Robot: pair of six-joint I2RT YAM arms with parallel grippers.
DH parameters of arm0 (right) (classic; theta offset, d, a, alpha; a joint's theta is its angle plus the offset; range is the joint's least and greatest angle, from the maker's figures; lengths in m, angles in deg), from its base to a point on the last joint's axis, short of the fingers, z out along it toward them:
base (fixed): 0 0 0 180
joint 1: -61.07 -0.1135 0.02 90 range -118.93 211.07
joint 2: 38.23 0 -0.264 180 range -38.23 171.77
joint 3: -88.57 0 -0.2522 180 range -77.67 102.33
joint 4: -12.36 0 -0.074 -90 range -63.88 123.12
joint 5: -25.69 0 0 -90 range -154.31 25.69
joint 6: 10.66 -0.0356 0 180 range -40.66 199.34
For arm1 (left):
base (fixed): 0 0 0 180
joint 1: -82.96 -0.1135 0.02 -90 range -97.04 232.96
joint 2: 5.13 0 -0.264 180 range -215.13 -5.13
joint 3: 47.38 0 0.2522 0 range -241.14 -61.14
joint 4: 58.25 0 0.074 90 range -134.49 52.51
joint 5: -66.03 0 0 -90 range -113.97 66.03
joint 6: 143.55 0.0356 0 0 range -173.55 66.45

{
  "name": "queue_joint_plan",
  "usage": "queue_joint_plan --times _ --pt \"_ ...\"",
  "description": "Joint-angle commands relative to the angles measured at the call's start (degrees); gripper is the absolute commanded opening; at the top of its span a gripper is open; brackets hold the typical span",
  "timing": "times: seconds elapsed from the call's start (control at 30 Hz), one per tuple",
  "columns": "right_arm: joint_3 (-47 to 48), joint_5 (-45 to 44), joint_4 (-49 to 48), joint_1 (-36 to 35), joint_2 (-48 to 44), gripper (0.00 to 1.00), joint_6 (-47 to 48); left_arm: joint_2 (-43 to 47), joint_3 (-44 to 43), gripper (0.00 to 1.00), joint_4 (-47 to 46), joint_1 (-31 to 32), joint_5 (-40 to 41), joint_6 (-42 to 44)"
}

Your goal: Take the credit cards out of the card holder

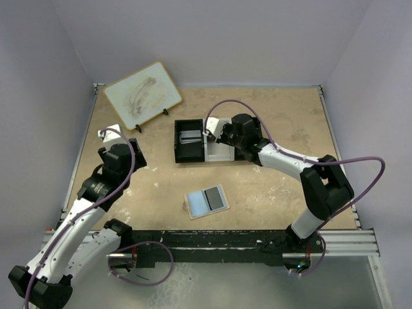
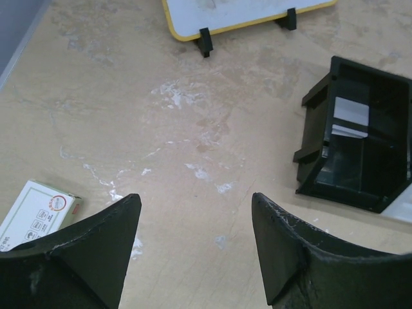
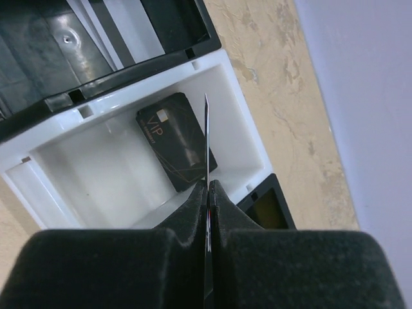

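While the right fingers (image 3: 196, 207) pinch one credit card (image 3: 206, 138) edge-on above the white compartment (image 3: 239, 132), the card holder (image 1: 196, 205) lies nearer on the counter (image 1: 270, 187), a dark card (image 1: 215, 198) inside; the left fingers (image 2: 106, 241) stand open, empty.

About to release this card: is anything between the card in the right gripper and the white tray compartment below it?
Nothing visible blocks the drop. The right gripper holds the credit card edge-on above the white compartment, where only a black VIP card lies flat on the floor.
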Motion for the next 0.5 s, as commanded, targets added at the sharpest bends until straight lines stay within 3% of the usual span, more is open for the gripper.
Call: queue_joint_plan --times 0.0,0.47 --pt "2.1 -2.5 -3.7 0.2 -0.3 0.00 5.9 -4.3 -1.7 0.68 0.3 -0.4 2.4 2.0" --pt "7.4 -3.8 -3.2 0.2 7.8 0.00 8.4 0.6 -0.9 0.68 -0.9 -0.3 2.7 2.4"
